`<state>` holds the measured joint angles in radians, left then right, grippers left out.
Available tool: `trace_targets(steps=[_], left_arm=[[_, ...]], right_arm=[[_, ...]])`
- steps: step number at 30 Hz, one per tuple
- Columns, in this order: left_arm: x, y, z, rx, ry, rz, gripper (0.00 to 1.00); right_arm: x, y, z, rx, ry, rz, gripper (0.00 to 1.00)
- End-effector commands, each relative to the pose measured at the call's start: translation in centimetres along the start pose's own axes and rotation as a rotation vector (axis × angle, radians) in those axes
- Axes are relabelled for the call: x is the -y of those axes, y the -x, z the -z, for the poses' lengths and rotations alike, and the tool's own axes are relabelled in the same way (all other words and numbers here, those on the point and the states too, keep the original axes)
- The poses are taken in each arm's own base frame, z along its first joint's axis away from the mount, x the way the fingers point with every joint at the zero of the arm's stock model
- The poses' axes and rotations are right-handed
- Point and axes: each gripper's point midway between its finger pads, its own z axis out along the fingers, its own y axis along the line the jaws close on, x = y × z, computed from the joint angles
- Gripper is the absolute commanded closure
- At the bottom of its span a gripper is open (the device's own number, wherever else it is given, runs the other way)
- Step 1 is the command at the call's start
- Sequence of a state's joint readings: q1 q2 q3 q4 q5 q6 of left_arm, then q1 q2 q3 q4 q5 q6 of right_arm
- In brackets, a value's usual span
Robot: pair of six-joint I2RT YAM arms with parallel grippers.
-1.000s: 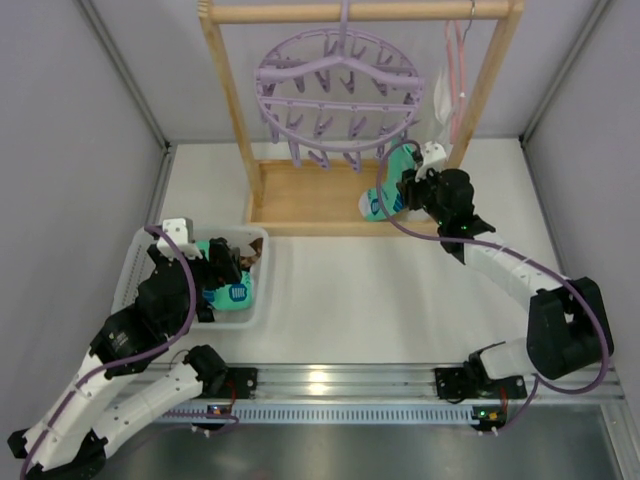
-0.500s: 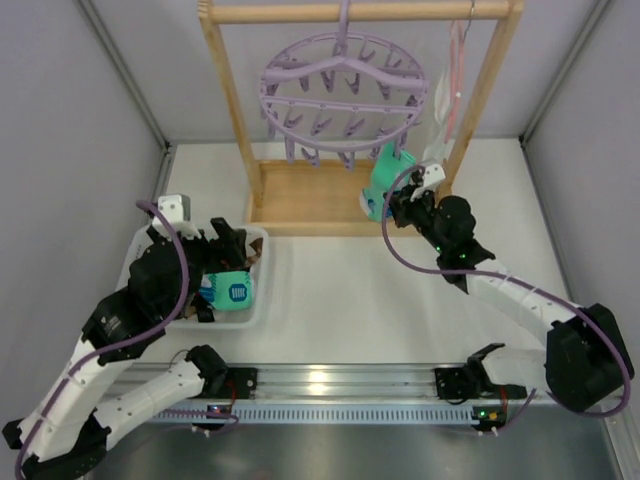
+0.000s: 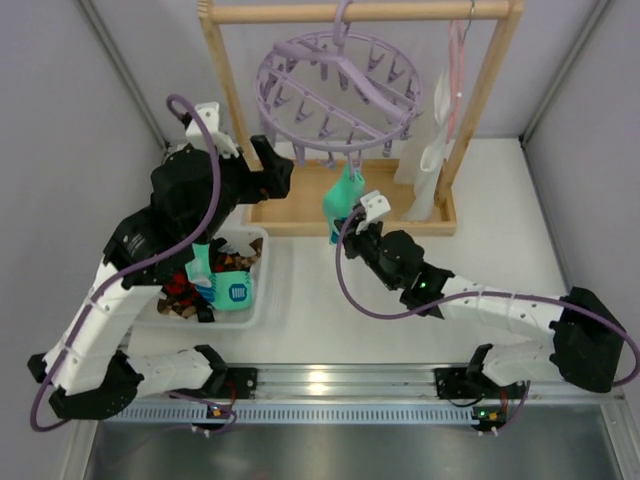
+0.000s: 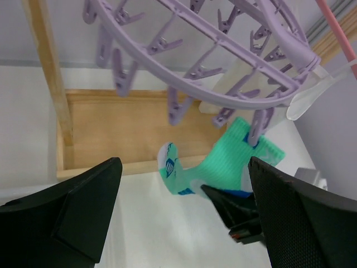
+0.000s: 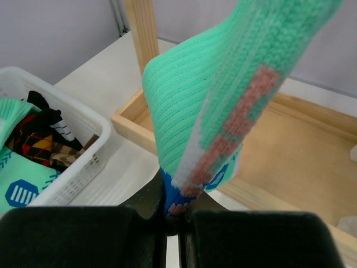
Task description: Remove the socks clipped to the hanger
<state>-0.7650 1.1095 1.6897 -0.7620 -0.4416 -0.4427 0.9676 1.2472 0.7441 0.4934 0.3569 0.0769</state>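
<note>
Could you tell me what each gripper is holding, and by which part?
Right gripper pinches the green sock by its lower blue part; left gripper holds nothing.

The clipped sock (image 3: 345, 195) is ribbed mint-green with a blue-and-white patch. The hanger (image 3: 355, 75) is lilac; the basket (image 5: 72, 178) is white.
</note>
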Motion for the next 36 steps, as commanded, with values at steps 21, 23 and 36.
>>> trace_targets(steps=[21, 23, 36], left_arm=[[6.2, -2.1, -9.8, -0.052, 0.068, -0.236, 0.04], [6.1, -2.4, -10.1, -0.057, 0.077, -0.249, 0.05], [4.2, -3.5, -11.4, -0.062, 0.189, -0.313, 0.20]], right_arm=[[-7.8, 2.5, -1.8, 0.155, -0.240, 0.001, 1.00], [-8.0, 2.6, -1.8, 0.154, -0.236, 0.006, 1.00], [-8.7, 2.2, -2.1, 0.143, -0.257, 0.040, 1.00]])
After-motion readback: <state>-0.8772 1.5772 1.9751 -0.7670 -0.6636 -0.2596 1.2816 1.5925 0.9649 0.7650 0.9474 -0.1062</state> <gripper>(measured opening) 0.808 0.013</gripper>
